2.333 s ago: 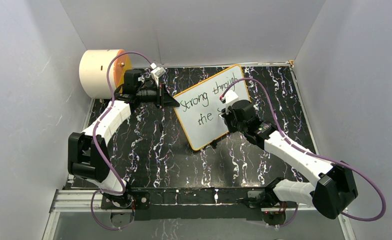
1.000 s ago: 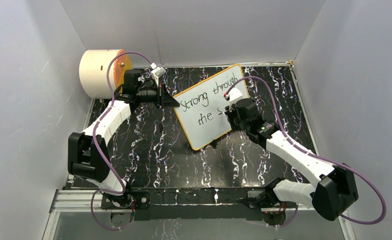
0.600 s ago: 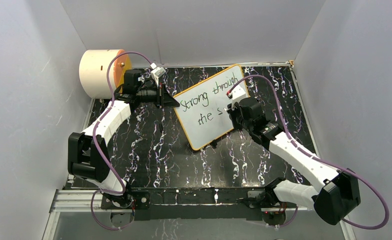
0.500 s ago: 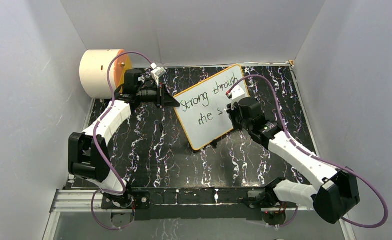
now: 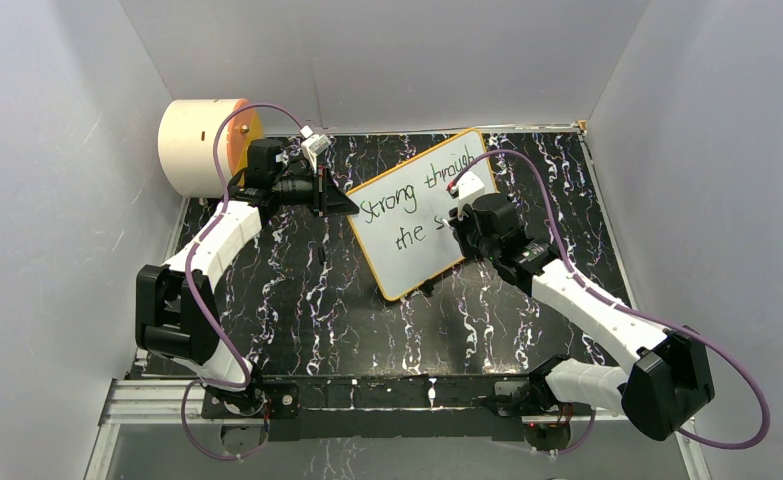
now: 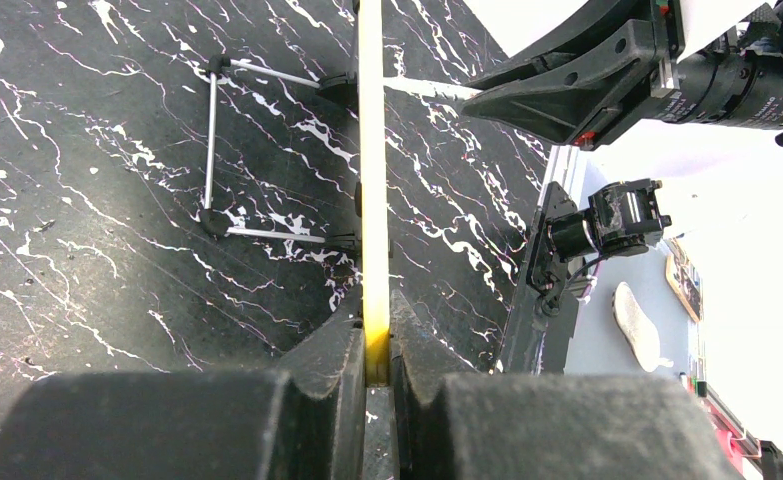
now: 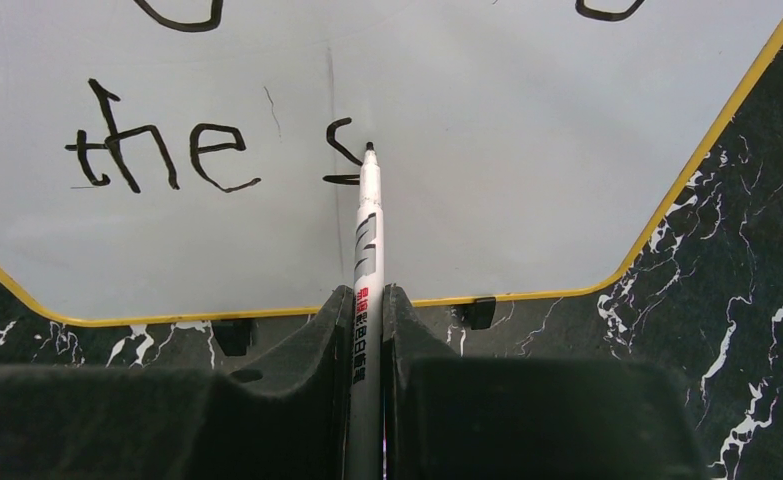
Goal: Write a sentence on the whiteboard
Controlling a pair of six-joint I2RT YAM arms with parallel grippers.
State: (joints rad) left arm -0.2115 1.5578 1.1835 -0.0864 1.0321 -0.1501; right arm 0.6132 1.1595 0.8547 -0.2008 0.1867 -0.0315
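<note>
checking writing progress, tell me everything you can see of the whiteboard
The whiteboard is a flat white rectangle with a thin orange-yellow frame, rounded corners and small black feet along its lower edge. It sits skewed on the black marbled table, with a wire stand behind it. Black handwriting reads "Strong through", then "the s". The left gripper pinches its frame edge. The marker, held in the right gripper, meets it at the "s".
</note>
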